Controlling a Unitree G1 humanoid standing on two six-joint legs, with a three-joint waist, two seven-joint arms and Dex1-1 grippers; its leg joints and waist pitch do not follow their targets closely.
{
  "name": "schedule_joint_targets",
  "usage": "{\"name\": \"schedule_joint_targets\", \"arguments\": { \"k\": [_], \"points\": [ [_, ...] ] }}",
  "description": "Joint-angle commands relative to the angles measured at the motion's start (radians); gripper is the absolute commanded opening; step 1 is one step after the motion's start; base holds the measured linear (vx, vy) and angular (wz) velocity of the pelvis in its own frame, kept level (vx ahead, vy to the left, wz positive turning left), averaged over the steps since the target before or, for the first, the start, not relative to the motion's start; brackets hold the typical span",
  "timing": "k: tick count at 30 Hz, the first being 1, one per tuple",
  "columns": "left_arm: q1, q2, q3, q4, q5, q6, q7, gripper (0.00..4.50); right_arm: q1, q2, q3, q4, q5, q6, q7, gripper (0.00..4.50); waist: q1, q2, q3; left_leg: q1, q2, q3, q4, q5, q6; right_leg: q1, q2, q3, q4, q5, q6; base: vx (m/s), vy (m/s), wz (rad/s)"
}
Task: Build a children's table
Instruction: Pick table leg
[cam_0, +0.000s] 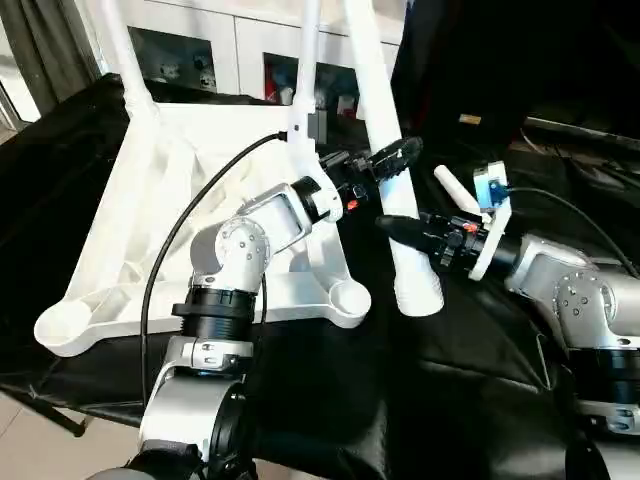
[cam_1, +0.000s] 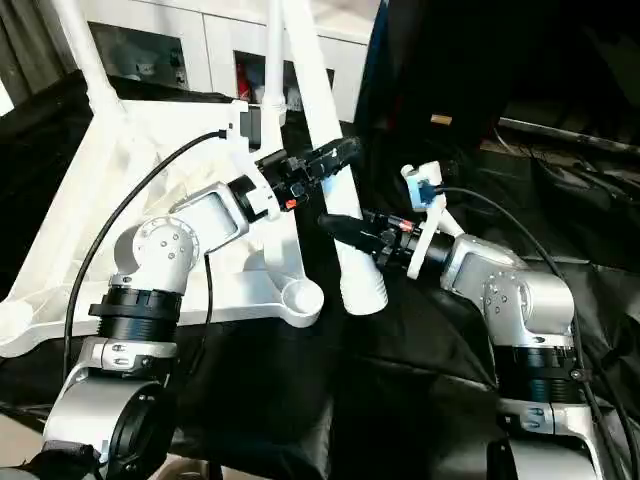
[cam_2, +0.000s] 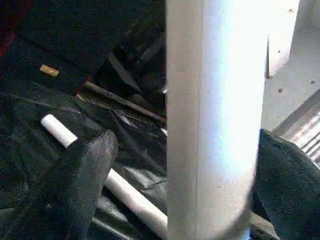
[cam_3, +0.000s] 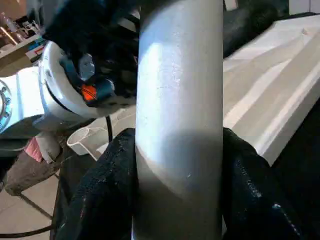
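The children's table's white tabletop (cam_0: 150, 220) lies upside down on the black cloth, with two white legs (cam_0: 305, 60) standing upright in its far sockets. A third leg (cam_0: 375, 90) leans tilted, its lower end (cam_0: 418, 290) held above the cloth just right of the empty near-right socket (cam_0: 349, 298). My right gripper (cam_0: 405, 235) is shut on this leg low down, both fingers (cam_3: 105, 190) pressed against the tube. Higher up, my left gripper (cam_0: 385, 165) stands open around the same leg, one finger (cam_2: 75, 185) clear of it.
Another white leg (cam_0: 455, 188) lies loose on the black cloth to the right, also visible as a tube (cam_2: 115, 185) in the left wrist view. White cabinets (cam_0: 200, 50) stand behind. Cables (cam_0: 580, 210) run across the right side. The near-left socket (cam_0: 60, 325) lies inside the table's front edge.
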Motion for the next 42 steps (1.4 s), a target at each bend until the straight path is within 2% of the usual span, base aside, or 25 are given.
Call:
{"name": "schedule_joint_targets", "arguments": {
  "k": [1,2,5,6,8,10,13,17,18,21,22,23,25,26,28,30,31,33,37,42],
  "points": [
    [-0.014,0.002,0.003,-0.001,-0.008,0.020,0.022,4.50,0.002,0.000,-0.007,-0.027,0.017,0.005,-0.025,1.82,0.003,-0.005,-0.073,0.031,0.026,-0.019,-0.078,-0.191,-0.012,0.045,-0.056,0.031,-0.090,-0.269,-0.157,0.000,0.000,0.00],
    [-0.012,0.004,0.003,-0.005,-0.006,0.021,0.024,4.23,0.003,0.001,-0.006,-0.029,0.017,0.006,-0.028,1.82,0.002,-0.007,-0.073,0.030,0.026,-0.018,-0.079,-0.191,-0.014,0.046,-0.055,0.031,-0.090,-0.261,-0.160,0.000,0.000,0.00],
    [-0.008,0.008,0.004,-0.006,0.000,0.018,0.030,4.10,0.004,0.002,-0.005,-0.031,0.016,0.006,-0.030,1.82,0.002,-0.005,-0.072,0.030,0.026,-0.019,-0.080,-0.194,-0.016,0.046,-0.055,0.030,-0.090,-0.260,-0.158,0.000,0.000,0.00],
    [-0.002,0.014,0.000,-0.009,0.002,0.021,0.021,3.83,0.005,0.002,-0.001,-0.031,0.014,0.006,-0.030,1.82,0.003,-0.008,-0.073,0.031,0.026,-0.018,-0.080,-0.187,-0.015,0.046,-0.055,0.031,-0.089,-0.253,-0.159,0.000,0.000,0.00],
    [0.001,0.017,-0.004,-0.012,0.002,0.022,0.015,3.74,0.006,0.002,0.002,-0.031,0.014,0.005,-0.033,1.82,0.003,-0.007,-0.073,0.030,0.026,-0.018,-0.080,-0.179,-0.013,0.047,-0.056,0.031,-0.088,-0.244,-0.161,0.000,0.000,0.00],
    [0.008,0.022,-0.016,-0.024,0.006,0.022,0.005,3.68,0.006,0.002,0.005,-0.031,0.012,0.005,-0.037,1.82,0.004,-0.010,-0.073,0.030,0.026,-0.017,-0.080,-0.170,-0.010,0.048,-0.057,0.032,-0.088,-0.235,-0.163,0.000,0.000,0.00],
    [0.014,0.024,-0.027,-0.035,0.009,0.019,0.003,3.30,0.006,0.002,0.012,-0.032,0.012,0.004,-0.042,1.82,0.004,-0.009,-0.073,0.028,0.026,-0.017,-0.080,-0.157,-0.006,0.049,-0.057,0.032,-0.085,-0.219,-0.167,0.000,0.000,0.00],
    [0.018,0.026,-0.035,-0.041,0.008,0.014,-0.005,3.08,0.002,0.004,0.019,-0.031,0.012,0.002,-0.047,1.82,0.003,-0.009,-0.073,0.030,0.027,-0.016,-0.080,-0.162,-0.007,0.048,-0.057,0.032,-0.086,-0.222,-0.169,0.000,0.000,0.00],
    [0.018,0.029,-0.035,-0.047,0.003,0.015,-0.013,2.85,-0.001,0.005,0.026,-0.030,0.001,-0.010,-0.055,1.82,0.003,-0.011,-0.072,0.029,0.026,-0.016,-0.080,-0.167,-0.008,0.047,-0.056,0.032,-0.088,-0.234,-0.165,0.000,0.000,0.00],
    [0.016,0.034,-0.032,-0.052,-0.005,0.019,-0.026,2.70,-0.006,0.008,0.030,-0.021,-0.006,-0.016,-0.065,1.82,0.003,-0.010,-0.071,0.030,0.026,-0.016,-0.081,-0.175,-0.015,0.046,-0.058,0.032,-0.090,-0.258,-0.157,0.000,0.000,0.00],
    [0.016,0.038,-0.037,-0.055,-0.005,0.021,-0.037,2.56,-0.009,0.010,0.026,-0.016,0.003,-0.005,-0.065,2.38,0.002,-0.010,-0.071,0.030,0.026,-0.017,-0.082,-0.179,-0.016,0.046,-0.058,0.032,-0.091,-0.267,-0.152,0.000,0.000,0.00],
    [0.016,0.046,-0.045,-0.060,-0.001,0.023,-0.046,2.46,-0.013,0.013,0.019,-0.014,0.017,0.006,-0.062,2.52,0.002,-0.009,-0.070,0.030,0.026,-0.017,-0.082,-0.181,-0.016,0.045,-0.058,0.032,-0.091,-0.271,-0.151,0.000,0.000,0.00],
    [0.016,0.070,-0.069,-0.076,-0.001,0.038,-0.080,2.35,-0.028,0.023,-0.003,-0.012,0.056,0.043,-0.066,2.52,0.002,-0.006,-0.071,0.032,0.027,-0.018,-0.084,-0.180,-0.017,0.044,-0.056,0.032,-0.088,-0.259,-0.155,0.000,0.000,0.00],
    [0.014,0.086,-0.081,-0.086,-0.002,0.049,-0.099,2.19,-0.030,0.015,0.010,-0.019,0.040,0.034,-0.069,2.78,0.002,-0.005,-0.071,0.031,0.028,-0.018,-0.085,-0.180,-0.021,0.044,-0.057,0.032,-0.087,-0.255,-0.155,0.000,0.000,0.00],
    [0.009,0.102,-0.092,-0.097,-0.005,0.065,-0.117,2.00,-0.034,0.007,0.024,-0.019,0.022,0.031,-0.077,2.98,0.001,-0.004,-0.071,0.032,0.028,-0.017,-0.085,-0.173,-0.028,0.044,-0.056,0.032,-0.085,-0.242,-0.158,0.000,0.000,0.00],
    [0.001,0.125,-0.109,-0.109,-0.005,0.079,-0.148,1.89,-0.032,-0.013,0.043,-0.023,0.011,0.036,-0.067,3.02,0.002,-0.005,-0.071,0.032,0.028,-0.017,-0.085,-0.172,-0.032,0.045,-0.056,0.033,-0.085,-0.230,-0.163,0.000,0.000,0.00],
    [-0.029,0.166,-0.132,-0.124,-0.004,0.107,-0.192,1.85,-0.014,-0.082,0.087,-0.052,0.013,0.076,0.003,3.02,0.006,-0.003,-0.072,0.034,0.027,-0.017,-0.085,-0.170,-0.032,0.047,-0.055,0.032,-0.084,-0.228,-0.161,0.000,0.000,0.00],
    [-0.045,0.185,-0.141,-0.125,-0.004,0.113,-0.214,1.82,-0.009,-0.116,0.100,-0.073,0.032,0.112,0.040,3.02,0.011,0.000,-0.069,0.034,0.027,-0.016,-0.086,-0.171,-0.032,0.047,-0.054,0.035,-0.083,-0.223,-0.154,0.000,0.000,0.00],
    [-0.057,0.198,-0.147,-0.121,-0.005,0.114,-0.229,1.81,-0.009,-0.141,0.110,-0.087,0.051,0.139,0.067,3.02,0.018,-0.003,-0.071,0.034,0.028,-0.016,-0.084,-0.170,-0.032,0.048,-0.058,0.035,-0.083,-0.225,-0.163,0.000,0.000,0.00],
    [-0.087,0.206,-0.140,-0.125,-0.024,0.130,-0.244,1.81,-0.022,-0.168,0.156,-0.084,0.055,0.157,0.095,3.02,0.020,-0.006,-0.071,0.033,0.027,-0.016,-0.082,-0.166,-0.032,0.048,-0.058,0.034,-0.081,-0.220,-0.174,0.000,0.000,0.00]
  ]
}}
